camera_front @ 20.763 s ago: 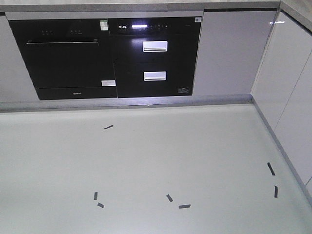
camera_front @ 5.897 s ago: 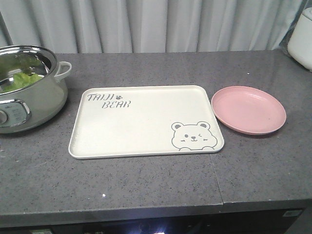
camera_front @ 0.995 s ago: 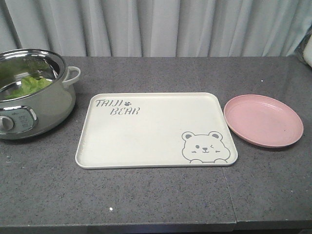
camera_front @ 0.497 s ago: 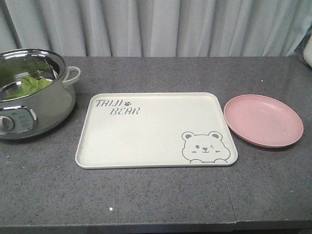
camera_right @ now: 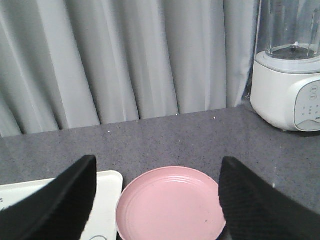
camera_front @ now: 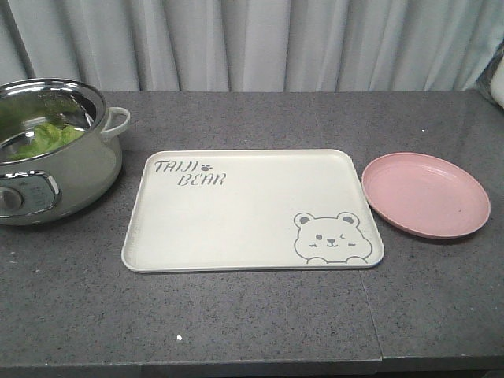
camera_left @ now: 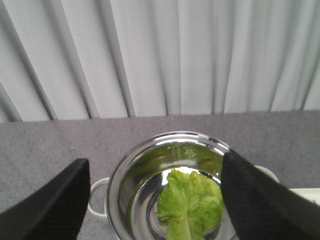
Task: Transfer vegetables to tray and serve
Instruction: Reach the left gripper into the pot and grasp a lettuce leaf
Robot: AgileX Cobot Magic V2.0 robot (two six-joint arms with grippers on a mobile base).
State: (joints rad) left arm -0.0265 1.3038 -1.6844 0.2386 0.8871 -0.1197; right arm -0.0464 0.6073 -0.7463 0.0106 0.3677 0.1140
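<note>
The left pincer (camera_left: 155,161) and right pincer (camera_right: 157,161) gape wide.

The large cream rectangular plastic tray (camera_front: 236,228) lies in the middle of the dark grey stone tabletop (camera_front: 252,323). Near its left edge stands a round steel electric pot (camera_front: 79,177), the ruffled green lettuce leaf (camera_left: 190,205) inside. A round pink plate (camera_front: 425,197) lies just right of the tray, touching it. A white blender (camera_right: 287,95) stands toward the back right corner.

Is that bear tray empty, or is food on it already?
Empty: the tray shows only its print; the lettuce lies in the pot.
</note>
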